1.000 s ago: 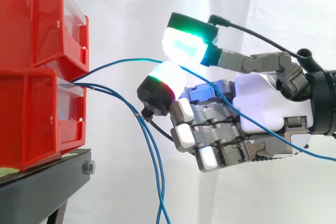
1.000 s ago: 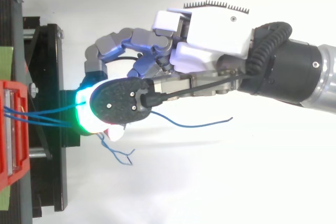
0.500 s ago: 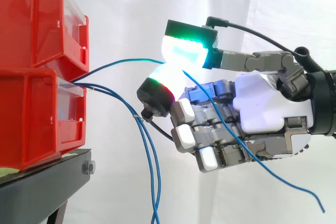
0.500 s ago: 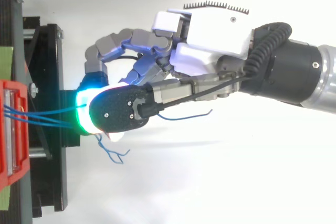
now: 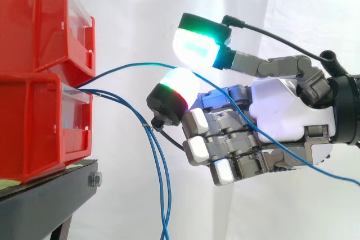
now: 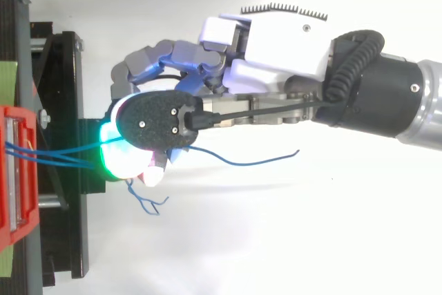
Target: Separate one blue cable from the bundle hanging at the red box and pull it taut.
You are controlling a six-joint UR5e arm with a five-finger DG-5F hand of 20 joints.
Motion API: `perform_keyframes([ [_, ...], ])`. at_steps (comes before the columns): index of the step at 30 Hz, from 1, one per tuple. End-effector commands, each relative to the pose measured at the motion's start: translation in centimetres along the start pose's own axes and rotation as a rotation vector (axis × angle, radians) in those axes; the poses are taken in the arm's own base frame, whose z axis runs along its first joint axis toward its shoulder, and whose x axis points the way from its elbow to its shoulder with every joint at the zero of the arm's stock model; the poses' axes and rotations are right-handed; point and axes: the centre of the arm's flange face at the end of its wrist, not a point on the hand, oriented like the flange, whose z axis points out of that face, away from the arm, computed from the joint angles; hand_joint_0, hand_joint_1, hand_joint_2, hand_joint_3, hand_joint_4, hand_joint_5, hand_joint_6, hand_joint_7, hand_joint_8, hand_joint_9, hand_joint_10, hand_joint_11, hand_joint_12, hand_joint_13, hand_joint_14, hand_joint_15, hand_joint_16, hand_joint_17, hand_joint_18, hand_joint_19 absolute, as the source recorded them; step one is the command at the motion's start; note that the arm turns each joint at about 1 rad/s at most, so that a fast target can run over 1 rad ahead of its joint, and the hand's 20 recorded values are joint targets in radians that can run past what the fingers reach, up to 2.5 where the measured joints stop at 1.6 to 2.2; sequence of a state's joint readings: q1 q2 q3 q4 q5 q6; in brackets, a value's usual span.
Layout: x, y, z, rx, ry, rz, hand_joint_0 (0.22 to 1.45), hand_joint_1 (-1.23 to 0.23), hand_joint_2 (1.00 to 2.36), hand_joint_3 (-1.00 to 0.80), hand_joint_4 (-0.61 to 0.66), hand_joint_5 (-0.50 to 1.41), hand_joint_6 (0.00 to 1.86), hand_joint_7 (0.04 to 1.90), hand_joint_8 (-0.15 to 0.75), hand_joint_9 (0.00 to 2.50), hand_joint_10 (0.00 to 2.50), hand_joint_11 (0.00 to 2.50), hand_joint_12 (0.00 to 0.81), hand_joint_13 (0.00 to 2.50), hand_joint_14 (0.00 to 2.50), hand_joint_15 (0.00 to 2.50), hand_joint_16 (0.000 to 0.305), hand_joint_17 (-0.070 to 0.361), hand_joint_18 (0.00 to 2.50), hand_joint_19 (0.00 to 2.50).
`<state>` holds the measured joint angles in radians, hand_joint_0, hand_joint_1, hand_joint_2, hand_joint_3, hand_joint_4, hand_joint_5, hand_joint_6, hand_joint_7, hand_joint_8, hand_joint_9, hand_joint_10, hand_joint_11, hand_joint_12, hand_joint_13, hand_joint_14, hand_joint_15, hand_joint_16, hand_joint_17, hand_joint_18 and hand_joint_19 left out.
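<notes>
Bright, even light; faint shadows

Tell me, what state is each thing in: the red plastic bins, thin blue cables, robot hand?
Red plastic bins: stacked, on the black metal stand.
Robot hand: beside the bins; grip unclear.
Single thin blue cable: apart from the bundle, curved, not taut, crossing the hand.
Other blue cables: hanging slack.
</notes>
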<state>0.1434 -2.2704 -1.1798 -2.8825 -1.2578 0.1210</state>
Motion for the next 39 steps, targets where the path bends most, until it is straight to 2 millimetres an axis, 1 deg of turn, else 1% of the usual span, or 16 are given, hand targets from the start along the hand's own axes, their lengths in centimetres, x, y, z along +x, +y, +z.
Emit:
perform_keyframes([
  [1, -0.05, 0.02, 0.01, 0.000, -0.001, -0.001, 0.59, -0.49, 1.02, -0.29, 0.14, -0.17, 0.79, 1.30, 0.293, 0.95, 0.02, 0.87, 0.330, 0.91, 0.02, 0.60, 0.040, 0.091, 0.86, 0.71],
  [6, 0.06, 0.01, 0.00, 0.000, 0.001, -0.001, 0.57, -0.64, 1.02, -0.14, 0.14, -0.18, 0.83, 1.31, 0.314, 0.96, 0.02, 0.87, 0.345, 0.92, 0.02, 0.59, 0.044, 0.100, 0.89, 0.68],
  [8, 0.06, 0.01, 0.00, 0.000, 0.001, -0.001, 0.58, -0.68, 1.02, -0.10, 0.13, -0.19, 0.83, 1.38, 0.307, 0.94, 0.02, 0.87, 0.340, 0.92, 0.02, 0.59, 0.043, 0.097, 0.87, 0.69],
  [11, 0.06, 0.01, 0.00, 0.000, 0.001, -0.001, 0.58, -0.69, 1.02, -0.10, 0.13, -0.19, 0.84, 1.34, 0.302, 0.94, 0.02, 0.87, 0.337, 0.92, 0.02, 0.59, 0.043, 0.096, 0.87, 0.69],
  [14, 0.06, -0.01, -0.02, 0.001, 0.001, -0.002, 0.59, -0.69, 1.02, -0.11, 0.09, -0.19, 0.84, 1.32, 0.299, 0.96, 0.02, 0.93, 0.330, 0.91, 0.02, 0.59, 0.042, 0.094, 0.87, 0.67],
  [17, 0.06, -0.01, -0.02, 0.001, 0.001, -0.002, 0.59, -0.70, 1.02, -0.11, 0.05, -0.20, 0.84, 1.31, 0.292, 0.99, 0.02, 1.08, 0.322, 0.93, 0.02, 0.62, 0.039, 0.088, 0.86, 0.66],
  [20, 0.06, 0.01, 0.00, 0.000, 0.001, -0.001, 0.60, -0.71, 1.02, -0.14, 0.04, -0.19, 0.84, 1.28, 0.277, 1.09, 0.02, 1.43, 0.313, 1.01, 0.03, 0.81, 0.037, 0.083, 0.87, 0.65],
  [23, 0.06, 0.01, 0.00, 0.000, 0.001, -0.001, 0.61, -0.71, 1.02, -0.18, 0.04, -0.20, 0.83, 1.25, 0.268, 1.12, 0.01, 1.72, 0.301, 1.10, 0.03, 1.13, 0.036, 0.080, 0.87, 0.67],
  [25, 0.04, -0.06, -0.03, 0.001, 0.001, -0.002, 0.62, -0.71, 1.02, -0.19, 0.04, -0.20, 0.83, 1.25, 0.260, 1.12, 0.00, 1.80, 0.293, 1.16, 0.02, 1.35, 0.035, 0.080, 0.89, 0.70],
  [28, 0.05, -0.02, -0.03, 0.003, 0.001, -0.002, 0.62, -0.71, 1.02, -0.20, 0.05, -0.20, 0.83, 1.23, 0.258, 1.12, 0.04, 1.80, 0.278, 1.21, 0.01, 1.56, 0.035, 0.079, 0.91, 0.72],
  [30, 0.05, -0.02, -0.03, 0.003, 0.001, -0.002, 0.62, -0.71, 1.02, -0.20, 0.05, -0.20, 0.83, 1.23, 0.259, 1.09, 0.24, 1.76, 0.277, 1.25, 0.00, 1.75, 0.035, 0.078, 0.92, 0.77],
  [31, 0.03, -0.09, -0.06, 0.004, 0.000, -0.003, 0.62, -0.71, 1.02, -0.21, 0.05, -0.20, 0.83, 1.23, 0.254, 1.08, 0.44, 1.73, 0.270, 1.25, 0.05, 1.86, 0.034, 0.076, 0.94, 0.80],
  [33, 0.05, -0.02, -0.03, 0.003, 0.001, -0.002, 0.62, -0.71, 1.02, -0.22, 0.05, -0.20, 0.83, 1.22, 0.256, 1.06, 0.66, 1.73, 0.268, 1.18, 0.46, 1.82, 0.034, 0.076, 0.96, 0.85],
  [34, 0.05, -0.02, -0.03, 0.003, 0.001, -0.002, 0.63, -0.71, 1.02, -0.22, 0.05, -0.20, 0.83, 1.22, 0.255, 1.05, 0.75, 1.70, 0.269, 1.16, 0.53, 1.83, 0.033, 0.074, 0.97, 0.87],
  [38, -0.54, -0.09, -0.07, 0.009, -0.005, -0.003, 0.63, -0.71, 1.02, -0.23, 0.05, -0.20, 0.83, 1.20, 0.249, 1.01, 1.24, 1.63, 0.281, 1.02, 1.28, 1.77, 0.032, 0.071, 1.06, 1.05],
  [39, -0.63, -0.11, -0.09, 0.013, -0.004, -0.003, 0.63, -0.71, 1.02, -0.22, 0.06, -0.20, 0.83, 1.20, 0.248, 1.00, 1.30, 1.64, 0.284, 1.01, 1.36, 1.79, 0.031, 0.070, 1.06, 1.10],
])
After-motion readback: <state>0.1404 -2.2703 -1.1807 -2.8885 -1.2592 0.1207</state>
